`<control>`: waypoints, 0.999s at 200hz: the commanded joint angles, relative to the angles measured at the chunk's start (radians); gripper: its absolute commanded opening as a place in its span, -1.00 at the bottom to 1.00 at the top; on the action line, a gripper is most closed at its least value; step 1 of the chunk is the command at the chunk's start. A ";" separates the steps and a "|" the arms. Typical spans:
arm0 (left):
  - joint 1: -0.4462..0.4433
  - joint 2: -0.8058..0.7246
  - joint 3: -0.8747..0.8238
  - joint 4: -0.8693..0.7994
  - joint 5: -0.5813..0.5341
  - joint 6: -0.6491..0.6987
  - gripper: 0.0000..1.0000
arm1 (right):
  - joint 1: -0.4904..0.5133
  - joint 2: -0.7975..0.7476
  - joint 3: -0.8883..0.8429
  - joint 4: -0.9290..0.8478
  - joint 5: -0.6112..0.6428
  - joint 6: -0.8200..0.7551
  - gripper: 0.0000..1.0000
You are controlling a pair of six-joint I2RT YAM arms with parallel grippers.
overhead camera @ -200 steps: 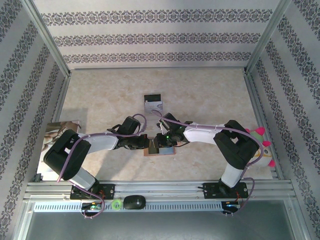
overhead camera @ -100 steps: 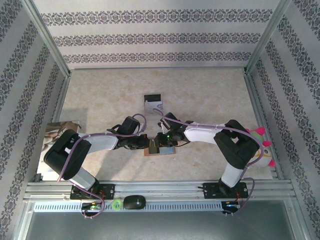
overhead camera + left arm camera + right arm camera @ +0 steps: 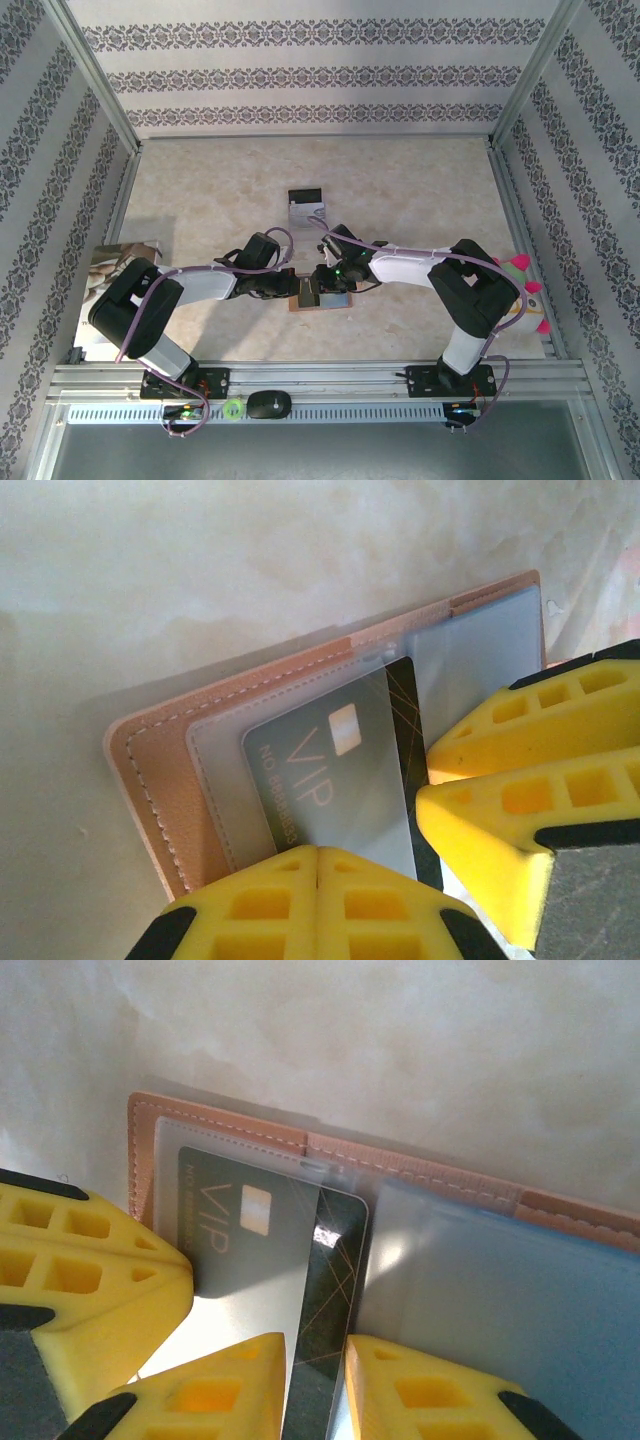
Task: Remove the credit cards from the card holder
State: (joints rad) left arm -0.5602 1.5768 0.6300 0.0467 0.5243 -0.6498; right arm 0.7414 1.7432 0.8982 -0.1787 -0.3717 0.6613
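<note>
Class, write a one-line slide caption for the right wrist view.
Right gripper reaches for a dark VIP card at the open card holder on the table.

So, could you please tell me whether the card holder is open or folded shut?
Open. The card holder lies spread flat on the table, its clear inner sleeves facing up, with the VIP card partly slid out of one.

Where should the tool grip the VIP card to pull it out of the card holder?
Grip the VIP card by its dark striped long side, which sticks out of the clear sleeve toward the fold of the card holder. Come from that fold side, one finger above and one below, and pull across the card's width; the other three edges sit inside the sleeve.
</note>
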 commanded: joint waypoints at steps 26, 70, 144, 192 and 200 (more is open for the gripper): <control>0.016 0.056 -0.045 -0.073 -0.052 0.025 -1.00 | -0.016 0.018 -0.020 -0.062 0.021 0.015 -0.44; 0.018 0.081 -0.042 -0.058 -0.044 0.026 -1.00 | -0.016 0.042 -0.036 0.011 -0.050 0.034 -0.57; 0.017 0.089 -0.035 -0.056 -0.032 0.031 -1.00 | -0.036 0.038 -0.060 0.094 -0.125 0.068 -0.62; 0.016 0.090 -0.032 -0.061 -0.032 0.031 -1.00 | -0.037 0.047 -0.061 0.119 -0.135 0.088 -0.80; 0.018 0.084 -0.033 -0.066 -0.038 0.032 -1.00 | -0.038 0.042 -0.063 0.112 -0.121 0.086 -0.87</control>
State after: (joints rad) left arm -0.5411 1.5982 0.6285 0.0689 0.5766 -0.6498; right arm 0.6937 1.7550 0.8516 -0.0898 -0.4911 0.7433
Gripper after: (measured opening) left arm 0.050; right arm 0.105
